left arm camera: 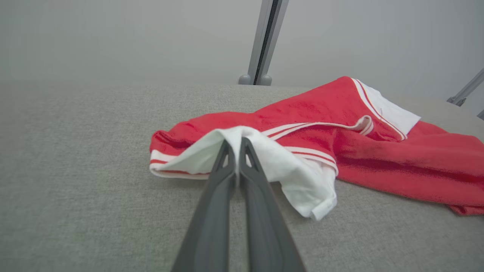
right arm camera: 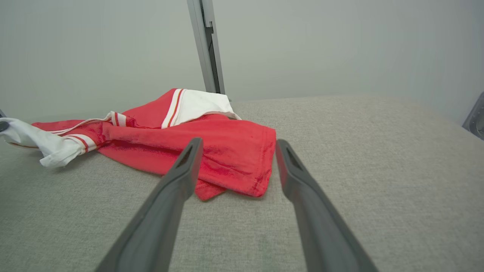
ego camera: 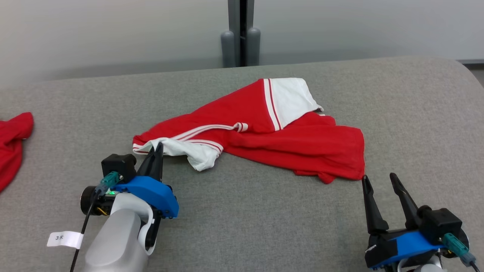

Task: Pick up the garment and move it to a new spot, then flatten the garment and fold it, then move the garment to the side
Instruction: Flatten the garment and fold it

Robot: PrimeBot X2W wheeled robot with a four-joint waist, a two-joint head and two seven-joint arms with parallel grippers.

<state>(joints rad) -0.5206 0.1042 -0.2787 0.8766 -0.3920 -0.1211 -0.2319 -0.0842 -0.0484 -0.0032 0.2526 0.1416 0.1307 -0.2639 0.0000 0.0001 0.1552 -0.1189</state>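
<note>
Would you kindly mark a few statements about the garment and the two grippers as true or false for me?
1. The left gripper has its jaws shut on the white part of the garment. True.
2. The right gripper grips the garment's red hem. False: its jaws stand open at the garment's near edge, clamping nothing.
3. The garment lies neatly folded. False: it lies crumpled, with a white-lined part turned over.
4. Another red cloth lies at the far left of the grey surface. True.
</note>
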